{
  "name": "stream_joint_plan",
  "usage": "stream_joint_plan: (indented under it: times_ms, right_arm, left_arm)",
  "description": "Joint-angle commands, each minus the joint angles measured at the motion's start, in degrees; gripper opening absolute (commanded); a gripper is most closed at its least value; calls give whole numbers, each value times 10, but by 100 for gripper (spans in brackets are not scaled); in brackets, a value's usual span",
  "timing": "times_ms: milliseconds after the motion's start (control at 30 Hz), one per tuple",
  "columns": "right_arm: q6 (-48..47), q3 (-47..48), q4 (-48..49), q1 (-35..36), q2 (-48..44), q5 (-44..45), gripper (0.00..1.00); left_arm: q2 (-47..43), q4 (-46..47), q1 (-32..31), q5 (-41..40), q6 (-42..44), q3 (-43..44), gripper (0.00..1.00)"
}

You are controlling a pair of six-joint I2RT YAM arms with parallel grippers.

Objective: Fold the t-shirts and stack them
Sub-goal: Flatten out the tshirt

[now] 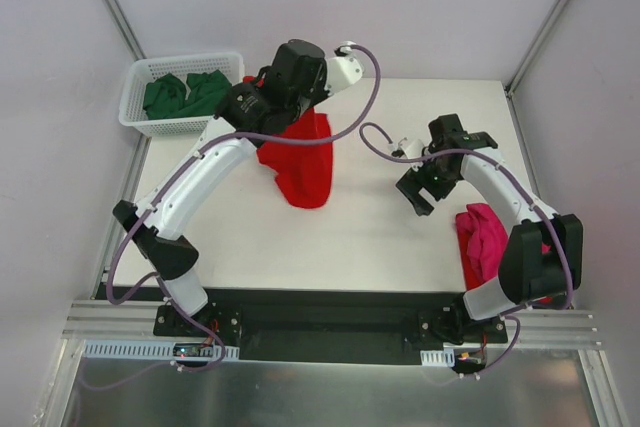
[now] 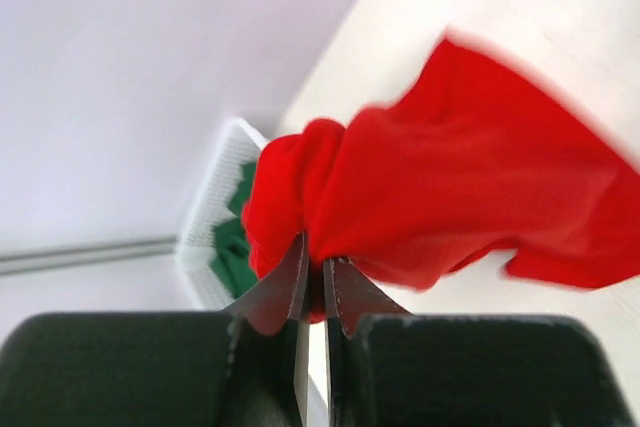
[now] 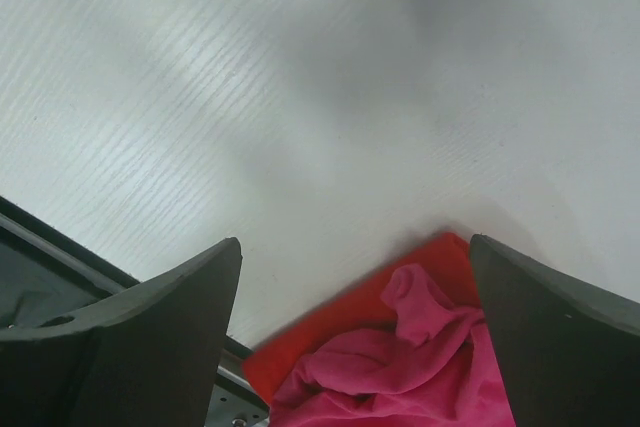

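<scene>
Jaws on the left gripper [image 2: 312, 265] pinch the bunched red t-shirt [image 1: 305, 162] trailing onto the far table [image 1: 380, 237], so the right gripper [image 3: 355, 247], gaping empty beside the pink t-shirt [image 1: 485, 237], should probably catch a free corner to spread it.

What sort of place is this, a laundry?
Probably a robotics lab test cell, not a laundry: a left arm and right arm bolted at a white table, plain walls boxing it in, a basket of green shirts.
</scene>
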Motion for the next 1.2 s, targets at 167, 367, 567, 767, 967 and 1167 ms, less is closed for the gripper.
stream_joint_plan:
  times_ms: [167,367,567,767,967,1167]
  right_arm:
    - [16,16,15,-24,24,17,100]
    - [13,11,15,-28,22,20,100]
    - [25,18,20,-30,19,-11,100]
    - [59,52,33,-16,-11,-80,100]
    - [58,64,51,93,-44,-61,100]
    - [88,99,88,167,29,-6,99]
  left_arm:
    - [59,-4,-179,-64,10,-49,99]
    - [45,1,-130,-87,1,-54,99]
    - [39,9,32,-119,24,72,99]
    - [19,15,157,-47,-44,-92,99]
    - [27,19,173,56,-127,-286,99]
    - [30,18,199,120,-190,-366,99]
